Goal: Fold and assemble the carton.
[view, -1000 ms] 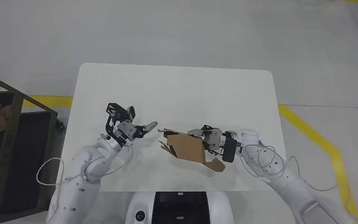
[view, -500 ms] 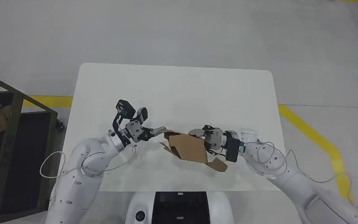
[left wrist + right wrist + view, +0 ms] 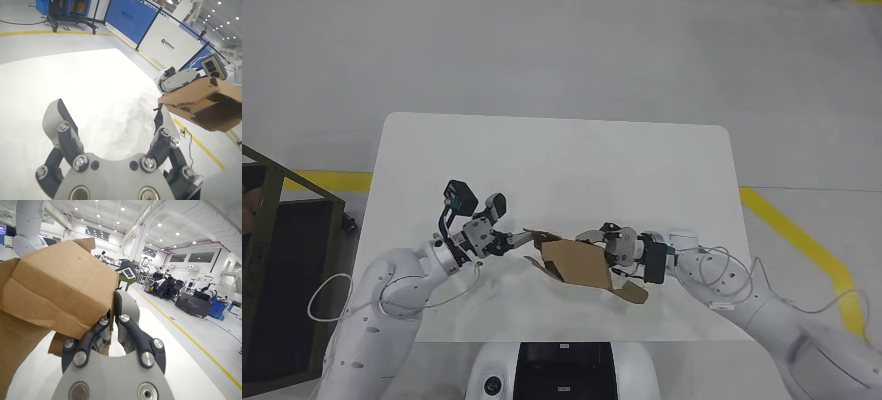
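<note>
A brown cardboard carton, partly opened with loose flaps, is held well above the white table near its front edge. My right gripper is shut on one wall of the carton, one finger inside and one outside. My left gripper stands open at the carton's opposite end. In the left wrist view one of its fingertips touches the carton's corner flap, and nothing lies between the fingers.
A dark cart stands on the floor off the table's left side. Yellow floor tape runs past the right side. The back half of the table holds nothing.
My left gripper moved right toward the carton until its fingertip reached the corner flap. The right gripper kept its hold, and the carton shifted only slightly.
</note>
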